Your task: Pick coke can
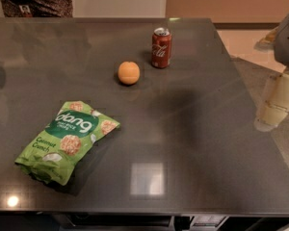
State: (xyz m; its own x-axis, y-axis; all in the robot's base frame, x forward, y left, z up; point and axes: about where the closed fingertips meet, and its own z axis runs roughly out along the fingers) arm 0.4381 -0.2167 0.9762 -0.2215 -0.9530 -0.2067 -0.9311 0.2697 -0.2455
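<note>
Camera view: you see the coke can [161, 47] standing upright at upper centre of the dark table [192, 129], near an orange [128, 72] to its lower left, not touching it. A green snack bag [67, 141] lies flat at lower left. The gripper [275, 101] hangs at the right edge, well apart from the can; you cannot tell whether it is open or closed.

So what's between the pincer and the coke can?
Only bare tabletop, in the camera view: the pincer hangs by its right edge, and the coke can stands upright near the back.
</note>
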